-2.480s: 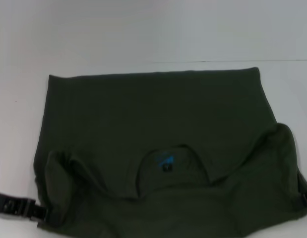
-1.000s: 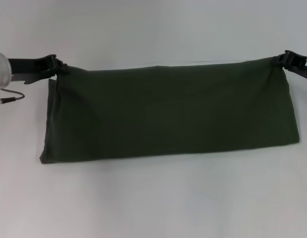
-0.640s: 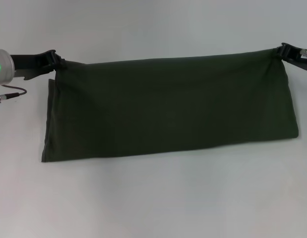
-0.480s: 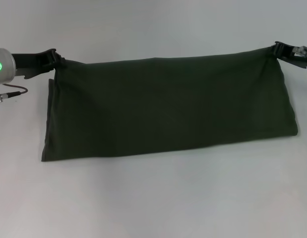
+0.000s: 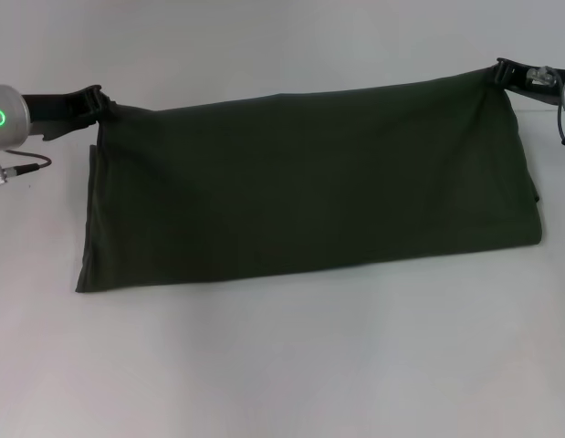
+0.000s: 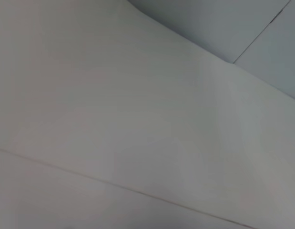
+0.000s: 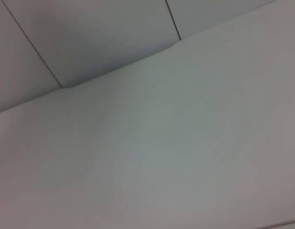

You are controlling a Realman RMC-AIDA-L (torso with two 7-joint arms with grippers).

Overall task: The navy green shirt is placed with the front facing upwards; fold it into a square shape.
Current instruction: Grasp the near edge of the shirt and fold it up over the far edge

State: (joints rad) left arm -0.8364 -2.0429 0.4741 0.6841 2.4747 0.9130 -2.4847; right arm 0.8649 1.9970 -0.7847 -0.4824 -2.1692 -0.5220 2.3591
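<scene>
The navy green shirt (image 5: 309,187) lies folded in half into a wide dark band across the white table in the head view; no print or label shows. My left gripper (image 5: 98,104) is shut on its far left corner, just above the table. On the far right corner my right gripper (image 5: 503,73) is shut as well, holding that corner a little higher. The fold runs along the near edge. Both wrist views show only bare white table and wall, with no fingers or cloth.
White table (image 5: 291,365) stretches in front of the shirt. A cable (image 5: 26,164) hangs from the left arm at the left edge. The wall seam shows behind the table in the wrist views.
Both grippers have carried the near half of the shirt up and over to the far edge, covering the neck label. In the last half second the right corner rose and drew slightly inward.
</scene>
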